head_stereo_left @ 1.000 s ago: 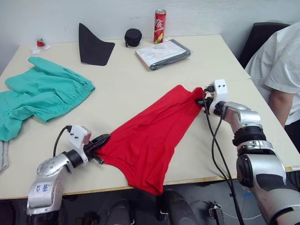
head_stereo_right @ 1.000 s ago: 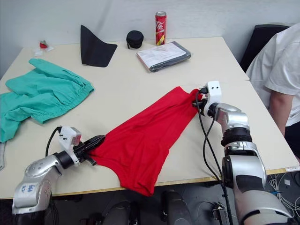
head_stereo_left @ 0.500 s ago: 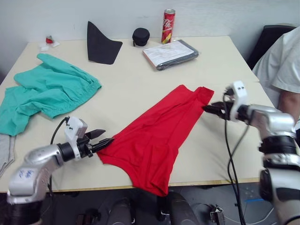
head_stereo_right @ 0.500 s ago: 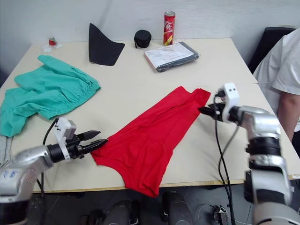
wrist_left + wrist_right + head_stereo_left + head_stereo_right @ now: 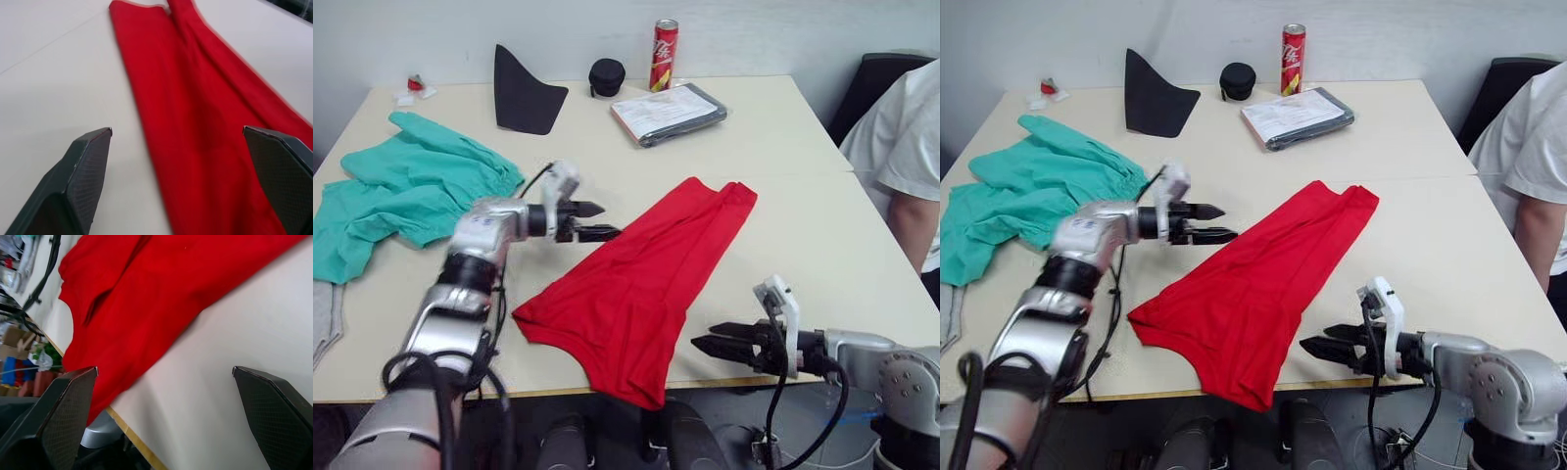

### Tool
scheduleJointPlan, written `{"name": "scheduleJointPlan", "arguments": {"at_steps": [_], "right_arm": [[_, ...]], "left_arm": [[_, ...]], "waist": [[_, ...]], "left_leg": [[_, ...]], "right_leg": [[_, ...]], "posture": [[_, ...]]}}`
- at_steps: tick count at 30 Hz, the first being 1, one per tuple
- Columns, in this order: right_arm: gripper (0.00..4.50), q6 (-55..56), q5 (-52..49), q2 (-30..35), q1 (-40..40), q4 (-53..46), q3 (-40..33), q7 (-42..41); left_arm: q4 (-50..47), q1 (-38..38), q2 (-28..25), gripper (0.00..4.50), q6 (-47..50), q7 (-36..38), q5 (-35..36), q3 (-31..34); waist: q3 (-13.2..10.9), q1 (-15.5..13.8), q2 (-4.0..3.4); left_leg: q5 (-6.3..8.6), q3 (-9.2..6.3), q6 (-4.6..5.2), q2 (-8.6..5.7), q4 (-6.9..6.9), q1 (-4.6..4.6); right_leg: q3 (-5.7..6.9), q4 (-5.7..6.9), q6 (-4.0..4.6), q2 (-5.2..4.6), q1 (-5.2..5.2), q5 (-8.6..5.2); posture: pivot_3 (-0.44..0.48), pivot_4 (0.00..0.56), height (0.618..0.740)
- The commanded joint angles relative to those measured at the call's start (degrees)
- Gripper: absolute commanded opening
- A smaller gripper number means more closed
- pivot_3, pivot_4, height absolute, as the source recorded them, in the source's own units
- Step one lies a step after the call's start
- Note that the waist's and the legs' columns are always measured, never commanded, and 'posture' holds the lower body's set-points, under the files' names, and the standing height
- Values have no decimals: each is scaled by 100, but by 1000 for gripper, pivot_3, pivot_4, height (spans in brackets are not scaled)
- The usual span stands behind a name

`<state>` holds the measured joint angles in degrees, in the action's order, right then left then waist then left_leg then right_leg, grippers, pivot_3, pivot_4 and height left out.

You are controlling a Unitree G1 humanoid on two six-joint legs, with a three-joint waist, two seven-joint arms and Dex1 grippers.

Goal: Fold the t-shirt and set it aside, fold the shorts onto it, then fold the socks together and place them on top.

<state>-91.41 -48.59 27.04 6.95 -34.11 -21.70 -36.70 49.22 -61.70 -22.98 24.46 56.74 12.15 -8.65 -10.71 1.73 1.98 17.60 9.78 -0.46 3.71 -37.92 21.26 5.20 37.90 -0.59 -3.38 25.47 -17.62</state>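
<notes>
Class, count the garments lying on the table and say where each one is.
3: the red t-shirt across the table's middle, the green shorts at the left, and a grey sock at the left edge, partly cut off; more may be hidden.

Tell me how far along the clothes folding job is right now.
Early. The t-shirt lies as a long folded strip, one corner hanging over the table edge. Both the left gripper and right gripper are open beside it. The shorts lie unfolded; a grey sock waits at the edge.
</notes>
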Motion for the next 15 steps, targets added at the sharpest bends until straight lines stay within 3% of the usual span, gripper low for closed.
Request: {"name": "scheduleJointPlan", "arguments": {"at_steps": [1, 6, 13, 15], "right_arm": [[4500, -109, -446, -197, -132, -4, 99, 510], [4500, -109, -686, -477, -141, 66, 414, 1079], [4500, -109, -825, -882, 37, 218, 573, 1634], [4500, -109, -907, -945, 33, 217, 609, 1714]], "left_arm": [[1303, -694, 455, 4492, -699, -499, -316, 170], [2260, -1061, 913, 4492, -1253, -1082, -751, 207], [2619, -1135, 1167, 4492, -1276, -1453, -897, 542], [2633, -1132, 1221, 4078, -1254, -1403, -969, 566]], "waist": [[-1, 7, 4], [2, 29, 9], [23, 37, 41], [28, 24, 49]], "left_leg": [[0, 0, 0, 1, 0, 0], [-1, -6, -5, 7, 3, -8], [-5, -10, -12, 11, 2, -12], [-5, -11, -12, 11, 2, -11]], "right_leg": [[0, -1, 0, 1, 0, 0], [-1, 3, 1, 9, 0, 0], [-1, 10, 1, 13, -1, 0], [-1, 10, 1, 13, -1, 0]], "posture": [[0, 150, 740], [0, 150, 740], [0, 150, 740], [0, 150, 740]]}}
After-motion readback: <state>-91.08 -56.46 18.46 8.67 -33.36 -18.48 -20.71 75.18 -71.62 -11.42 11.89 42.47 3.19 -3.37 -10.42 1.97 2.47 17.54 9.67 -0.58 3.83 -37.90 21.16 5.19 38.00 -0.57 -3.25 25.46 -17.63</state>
